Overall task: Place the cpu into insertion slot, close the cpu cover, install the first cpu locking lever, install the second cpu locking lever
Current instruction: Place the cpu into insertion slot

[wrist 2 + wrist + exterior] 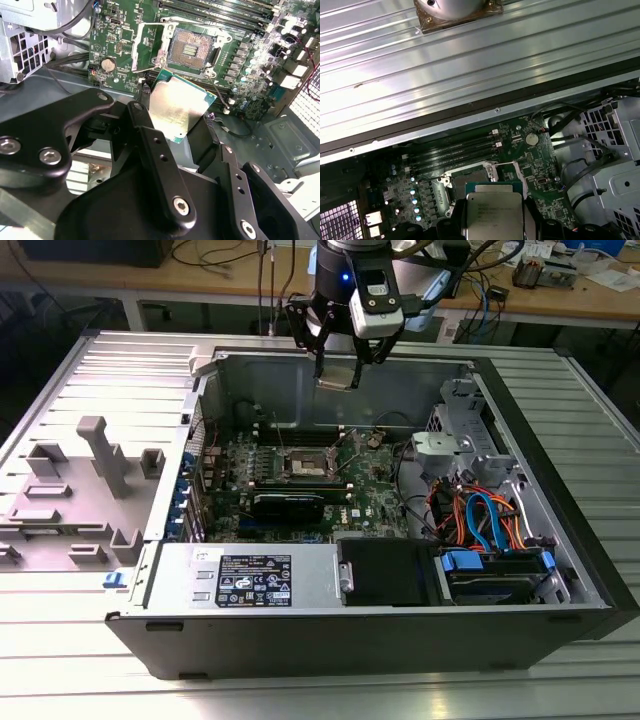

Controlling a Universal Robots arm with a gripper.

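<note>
Gripper [338,373] clamped on cpu [492,212], small unreadable print on its lid, well above insertion slot [192,50]

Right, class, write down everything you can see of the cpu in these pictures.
The cpu is a small flat square chip: a silver-grey metal top with faint print, on a green edge that shows at its corners. The gripper clamps two opposite sides and holds it in the air above the green board, apart from the empty insertion slot. Nothing else touches it.
</note>
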